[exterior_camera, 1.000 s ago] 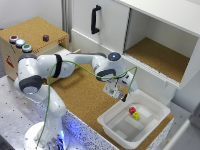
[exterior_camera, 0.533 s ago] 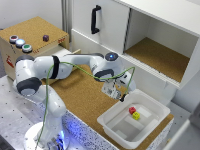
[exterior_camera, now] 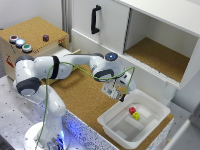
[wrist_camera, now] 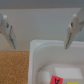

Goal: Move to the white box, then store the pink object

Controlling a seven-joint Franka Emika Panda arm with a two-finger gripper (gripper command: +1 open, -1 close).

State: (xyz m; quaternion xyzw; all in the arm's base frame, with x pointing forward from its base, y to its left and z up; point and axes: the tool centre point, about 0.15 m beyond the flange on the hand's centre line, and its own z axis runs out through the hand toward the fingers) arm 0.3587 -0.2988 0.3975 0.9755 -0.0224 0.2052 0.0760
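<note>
- The gripper (exterior_camera: 116,93) hangs with fingers spread, empty, over the far left corner of the shallow white plastic box (exterior_camera: 159,109).
- The small reddish-pink cube (exterior_camera: 132,110) lies inside, touching the small yellow cube (exterior_camera: 136,116).

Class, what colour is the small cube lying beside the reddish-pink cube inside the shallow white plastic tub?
Yellow cube; clearest in the exterior view.

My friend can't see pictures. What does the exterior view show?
A white robot arm holds its end effector near the edge of a white box on a cork-topped table. Inside the box, a pink cube and a yellow cube sit side by side.
</note>
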